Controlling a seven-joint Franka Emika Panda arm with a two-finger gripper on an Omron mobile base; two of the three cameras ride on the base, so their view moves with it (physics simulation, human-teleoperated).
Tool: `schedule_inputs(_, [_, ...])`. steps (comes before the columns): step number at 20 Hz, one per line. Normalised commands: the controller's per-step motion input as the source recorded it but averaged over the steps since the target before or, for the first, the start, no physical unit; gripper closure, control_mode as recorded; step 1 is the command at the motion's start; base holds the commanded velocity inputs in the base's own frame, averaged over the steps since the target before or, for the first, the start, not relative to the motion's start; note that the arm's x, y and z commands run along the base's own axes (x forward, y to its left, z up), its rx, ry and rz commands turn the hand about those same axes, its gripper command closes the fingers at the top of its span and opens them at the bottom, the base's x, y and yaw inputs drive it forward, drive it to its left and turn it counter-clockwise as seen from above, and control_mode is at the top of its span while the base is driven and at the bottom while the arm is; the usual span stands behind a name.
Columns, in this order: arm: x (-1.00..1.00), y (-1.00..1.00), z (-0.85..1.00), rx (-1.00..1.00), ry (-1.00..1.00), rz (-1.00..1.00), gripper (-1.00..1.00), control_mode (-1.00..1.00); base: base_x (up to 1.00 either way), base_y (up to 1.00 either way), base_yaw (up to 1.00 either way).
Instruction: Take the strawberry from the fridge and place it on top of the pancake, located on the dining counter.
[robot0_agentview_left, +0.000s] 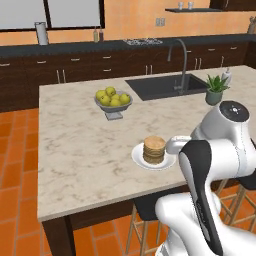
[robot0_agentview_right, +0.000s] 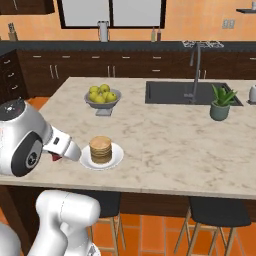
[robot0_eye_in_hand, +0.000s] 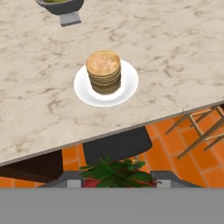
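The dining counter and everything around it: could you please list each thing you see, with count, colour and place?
dining counter: one, beige speckled top, dark base, centre
pancake: one tan stack on a white plate, near the counter's front edge
fruit bowl: one, grey, holding yellow-green fruit, behind the pancake
sink: one, dark, inset at the far side, with a grey tap
potted plant: one, green, grey pot, beside the sink
stools: dark seats, wooden legs, under the front edge
wall counters: dark, along the back wall
strawberry: one, red with green leaves, between the pincer's fingertips
pincer: one, shut on the strawberry, in front of the counter edge, short of the pancake
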Motion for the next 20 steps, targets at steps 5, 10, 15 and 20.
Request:
schedule_inputs(5, [0.88,0.00,0.17,0.00,0.00,0.05,1.00,-1.00,0.00,0.00,0.00])
schedule_inputs(10, [1.00,-0.05,0.00,0.00,0.01,0.01,1.00,-1.00,0.00,0.00,0.00])
schedule_inputs(15, [1.00,0.00,-0.41,0.00,0.01,0.00,1.00,-1.00,0.00,0.00,0.00])
schedule_inputs(20, [0.98,-0.07,-0.67,0.00,0.00,0.01,1.00,-1.00,0.00,0.00,0.00])
